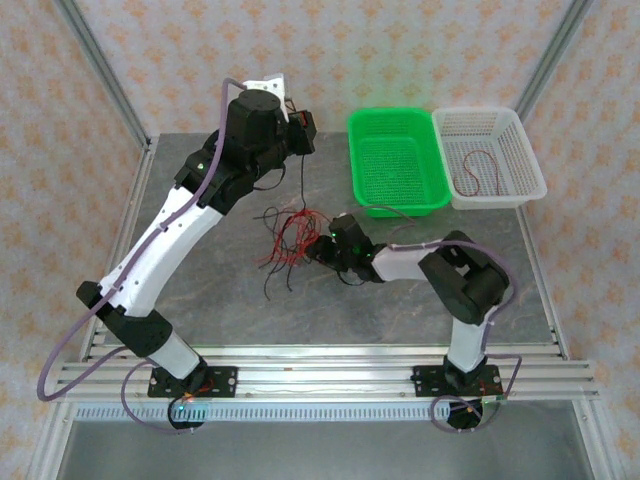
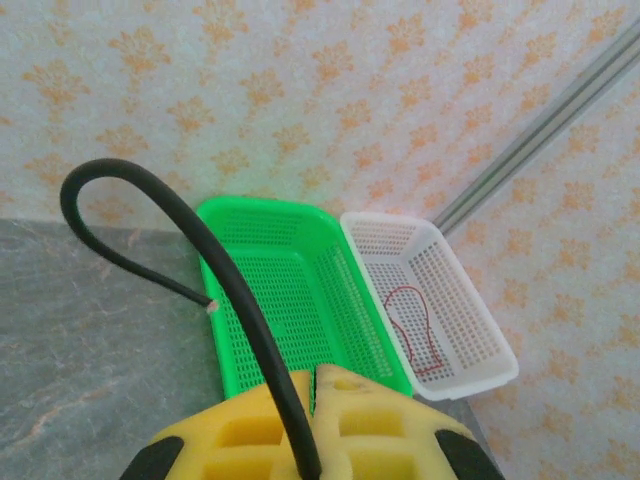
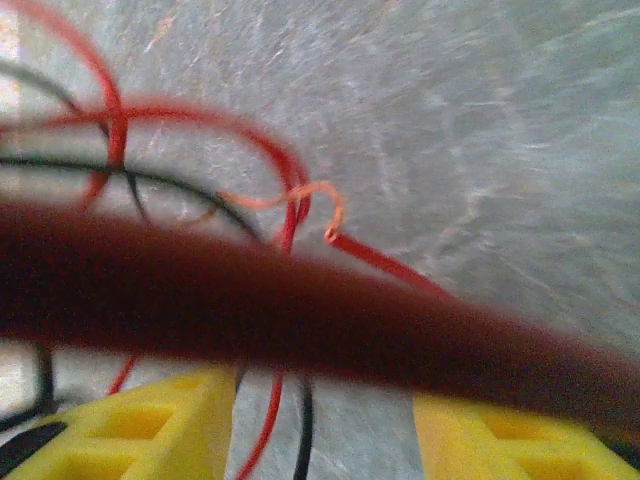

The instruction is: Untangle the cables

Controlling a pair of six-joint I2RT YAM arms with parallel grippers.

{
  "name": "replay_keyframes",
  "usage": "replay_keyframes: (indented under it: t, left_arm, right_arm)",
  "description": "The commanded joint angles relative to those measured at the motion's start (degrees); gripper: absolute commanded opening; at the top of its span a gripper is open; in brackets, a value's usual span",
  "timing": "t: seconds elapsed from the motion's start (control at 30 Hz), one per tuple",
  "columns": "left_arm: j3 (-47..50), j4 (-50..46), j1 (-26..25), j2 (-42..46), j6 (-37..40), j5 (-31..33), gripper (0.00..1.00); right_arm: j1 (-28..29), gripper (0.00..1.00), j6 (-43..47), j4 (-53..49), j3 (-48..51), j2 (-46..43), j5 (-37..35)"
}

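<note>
Left gripper (image 2: 315, 378) pinches black cable (image 2: 232, 290) (one curly strand) | right gripper (image 3: 320, 392) spread | red-black cables (image 1: 291, 236) tangled

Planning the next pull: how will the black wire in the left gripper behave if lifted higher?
Probably springy, not limp: the black wire arches above the left gripper, holding its curve. Likely very light, being so thin. It may tug the tangle along, as it trails towards it.

Robot lab cell: aluminium frame (image 1: 100, 70), patterned panels (image 1: 330, 50)

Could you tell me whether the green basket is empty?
Empty: the green basket has a bare floor; the white basket holds a red cable.
</note>
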State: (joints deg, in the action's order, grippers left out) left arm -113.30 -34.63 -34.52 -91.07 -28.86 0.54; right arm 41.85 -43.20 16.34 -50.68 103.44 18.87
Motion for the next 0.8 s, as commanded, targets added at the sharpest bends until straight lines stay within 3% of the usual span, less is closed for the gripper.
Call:
replay_keyframes:
  t: [0.0, 0.27, 0.37, 0.53, 0.77]
  left_arm:
    - [-3.17, -2.51, -0.37, -0.93, 2.14, 3.38, 0.0]
    - [3.46, 1.16, -0.37, -0.34, 1.32, 3.31, 0.0]
    - [4.96, 2.75, -0.37, -0.55, 0.76, 2.36, 0.0]
    - [5.01, 3.5, -0.37, -1.39, 0.39, 1.44, 0.0]
    - [3.44, 3.17, -0.37, -1.43, 0.69, 1.52, 0.0]
  right_arm:
    - [-0.01, 0.52, 6.02, -8.57, 1.13, -8.56, -7.45]
    - [0.08, 0.73, 11.29, -16.38, 5.12, -30.69, -7.76]
    - [0.08, 0.79, 11.05, -16.02, 4.24, -34.31, -5.15]
    - [0.08, 0.84, 6.61, -14.89, -1.7, -30.62, -4.01]
    - [0.52, 0.86, 3.08, -14.87, -9.49, -19.87, -8.36]
